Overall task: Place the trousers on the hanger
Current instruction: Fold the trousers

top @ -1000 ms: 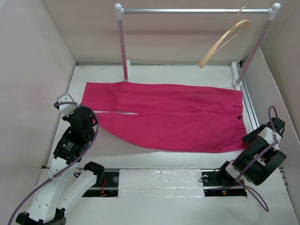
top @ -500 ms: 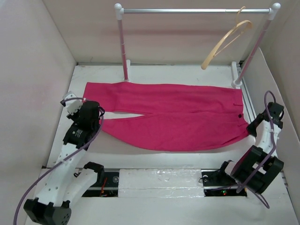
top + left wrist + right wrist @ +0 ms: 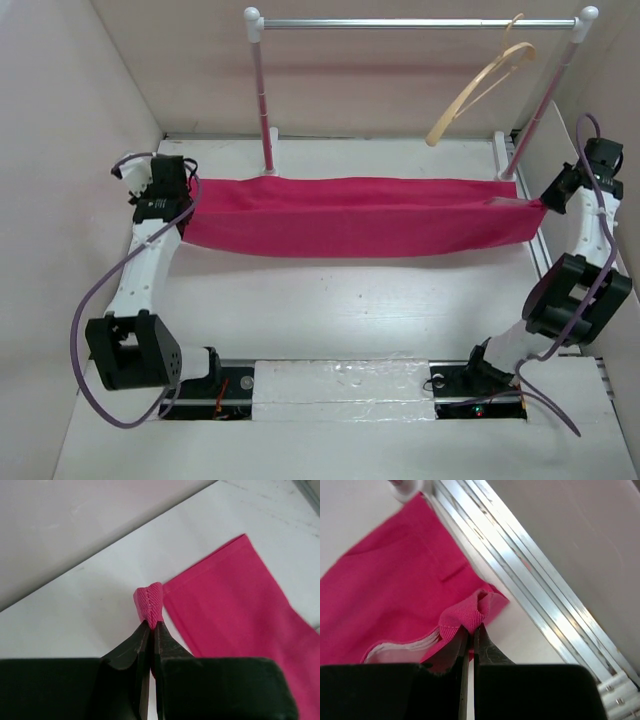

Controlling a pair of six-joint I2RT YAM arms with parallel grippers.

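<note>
The magenta trousers point(image 3: 360, 215) lie folded lengthwise into one long band across the back of the table, held up at both ends. My left gripper point(image 3: 186, 192) is shut on the leg-hem end; in the left wrist view a pinch of hem sticks out above its tips point(image 3: 151, 625), with the other leg point(image 3: 235, 605) flat beside it. At the waist end my right gripper point(image 3: 546, 205) is shut on the trousers. The right wrist view shows waistband cloth point(image 3: 395, 590) bunched between its tips point(image 3: 470, 629). A tan wooden hanger point(image 3: 480, 90) hangs tilted from the rail's right end, above the waist end.
The white-and-silver clothes rail point(image 3: 400, 22) spans the back, its posts point(image 3: 263, 100) standing just behind the trousers. An aluminium track point(image 3: 520, 565) runs along the right wall beside my right gripper. Walls close in on left, right and back.
Both arms swung from the near side to the back, carrying the near edge of the trousers over so they now lie folded in half lengthwise. My right gripper shut on the waist.
</note>
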